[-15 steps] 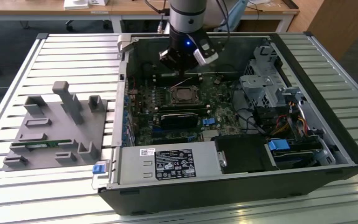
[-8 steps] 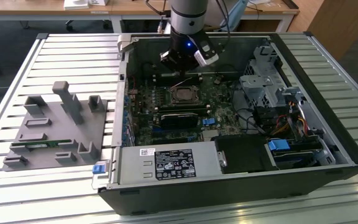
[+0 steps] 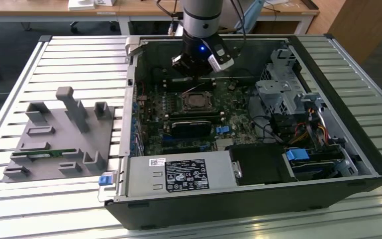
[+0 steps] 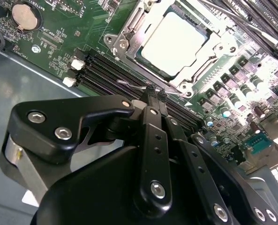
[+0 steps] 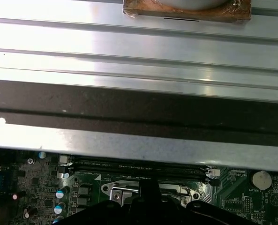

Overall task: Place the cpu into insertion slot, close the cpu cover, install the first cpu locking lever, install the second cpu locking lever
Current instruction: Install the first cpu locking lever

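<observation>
Gripper point(image 4: 154, 96) fingertips hidden, cpu point(image 4: 175, 41) seated

One open black computer case point(image 3: 244, 199) sat on one slatted metal table point(image 3: 78, 55). Inside it lay one green circuit board point(image 4: 73, 37) carrying one square silver-grey cpu point(image 4: 174, 40), framed by one silvery metal cpu cover point(image 4: 129, 37), and one round silver coin battery point(image 4: 25, 15). One grey plastic fixture tray point(image 3: 58, 139) rested beside the case, and one black gripper point(image 4: 150, 96) hung over the board.
</observation>
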Controlling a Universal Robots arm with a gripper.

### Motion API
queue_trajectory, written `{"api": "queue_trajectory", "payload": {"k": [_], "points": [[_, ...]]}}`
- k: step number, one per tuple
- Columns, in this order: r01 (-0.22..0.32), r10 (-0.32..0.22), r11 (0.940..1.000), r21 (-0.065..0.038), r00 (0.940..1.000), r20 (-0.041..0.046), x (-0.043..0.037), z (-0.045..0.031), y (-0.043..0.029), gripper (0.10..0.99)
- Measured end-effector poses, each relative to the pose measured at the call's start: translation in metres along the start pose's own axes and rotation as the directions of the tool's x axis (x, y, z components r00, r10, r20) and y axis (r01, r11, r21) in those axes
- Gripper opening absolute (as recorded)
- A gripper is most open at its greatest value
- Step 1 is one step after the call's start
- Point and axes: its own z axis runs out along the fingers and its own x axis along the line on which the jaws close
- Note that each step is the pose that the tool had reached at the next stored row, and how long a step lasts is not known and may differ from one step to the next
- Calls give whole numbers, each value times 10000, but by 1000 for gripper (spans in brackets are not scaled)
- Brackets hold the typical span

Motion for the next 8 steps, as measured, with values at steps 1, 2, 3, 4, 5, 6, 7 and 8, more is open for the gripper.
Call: {"api": "queue_trajectory", "payload": {"k": [1,2,3,4,5,6,7,8], "points": [[1,-1,10000,0,10000,0,-2,1,0,106],[0,0,10000,0,10000,0,-4,2,0,106],[0,0,10000,0,10000,0,-5,3,-1,106],[-1,1,10000,-1,10000,1,-7,4,-1,106],[0,0,10000,0,10000,0,-8,5,-1,106],[0,0,10000,0,10000,0,-10,6,-1,106],[0,0,10000,0,10000,0,-12,7,-1,106],[0,0,10000,-1,10000,0,-14,8,-2,106]]}}
